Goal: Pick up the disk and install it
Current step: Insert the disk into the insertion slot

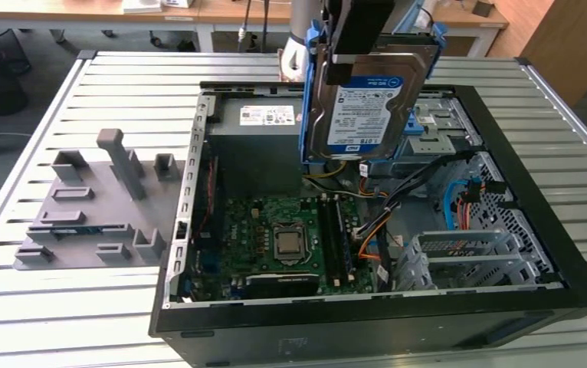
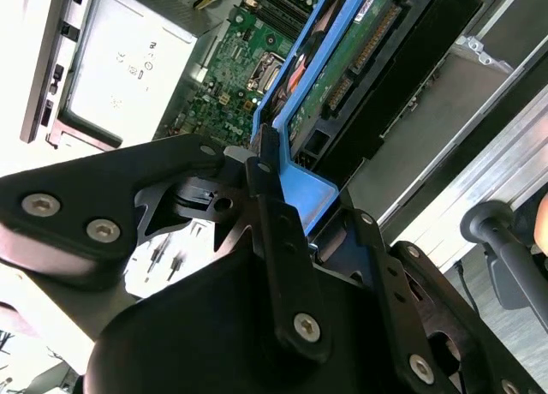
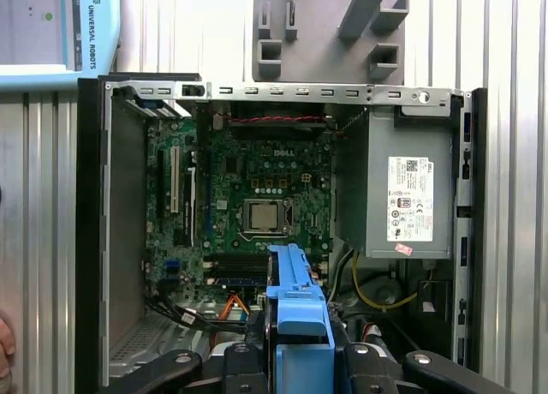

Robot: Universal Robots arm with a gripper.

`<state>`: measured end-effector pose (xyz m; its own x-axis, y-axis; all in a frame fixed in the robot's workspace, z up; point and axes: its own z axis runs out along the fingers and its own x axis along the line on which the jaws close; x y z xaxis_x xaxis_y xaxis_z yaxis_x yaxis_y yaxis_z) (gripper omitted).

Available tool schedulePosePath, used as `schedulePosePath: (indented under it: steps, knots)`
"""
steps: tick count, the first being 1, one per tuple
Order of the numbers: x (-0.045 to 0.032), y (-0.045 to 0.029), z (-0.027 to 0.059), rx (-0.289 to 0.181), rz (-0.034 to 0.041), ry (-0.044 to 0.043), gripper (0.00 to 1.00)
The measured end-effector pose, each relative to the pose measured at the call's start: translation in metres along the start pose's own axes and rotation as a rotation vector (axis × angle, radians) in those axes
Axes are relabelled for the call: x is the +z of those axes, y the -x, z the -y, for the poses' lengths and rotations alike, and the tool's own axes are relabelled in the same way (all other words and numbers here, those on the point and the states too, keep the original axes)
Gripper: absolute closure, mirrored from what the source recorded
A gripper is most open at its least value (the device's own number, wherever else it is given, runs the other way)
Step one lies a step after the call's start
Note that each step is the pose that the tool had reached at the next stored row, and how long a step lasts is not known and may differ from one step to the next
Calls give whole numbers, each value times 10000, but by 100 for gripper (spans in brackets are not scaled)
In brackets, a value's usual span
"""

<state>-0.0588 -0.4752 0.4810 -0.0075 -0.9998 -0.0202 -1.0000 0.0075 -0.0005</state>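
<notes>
The disk (image 1: 367, 103), a silver hard drive with a blue-and-white label in a blue carrier frame, hangs upright above the open computer case (image 1: 375, 326), over its back part. My gripper (image 1: 359, 42) is shut on the drive's upper edge. In the first wrist view the blue carrier (image 3: 296, 313) sits between the black fingers (image 3: 255, 336), with the motherboard (image 3: 257, 201) far below. In the second wrist view the carrier's blue edge (image 2: 300, 193) is clamped by a finger (image 2: 267, 180), and the drive's green circuit board side (image 2: 351, 60) shows.
The case lies open on a slatted metal table (image 1: 27, 107). Inside are the grey power supply (image 1: 257, 134), the motherboard (image 1: 283, 238), cables and metal drive cages (image 1: 467, 257). A grey fixture plate (image 1: 100, 207) lies at the exterior view's left.
</notes>
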Motion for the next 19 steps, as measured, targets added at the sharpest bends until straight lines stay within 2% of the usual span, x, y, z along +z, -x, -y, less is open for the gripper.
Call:
schedulePosePath:
  steps: [6, 15, 19]
  knots:
    - [1, -30, 1, 8, 0, 0, 64]
    - [6, -239, 2, 61, 0, -1, 64]
    - [15, -268, 2, 68, 2, -2, 64]
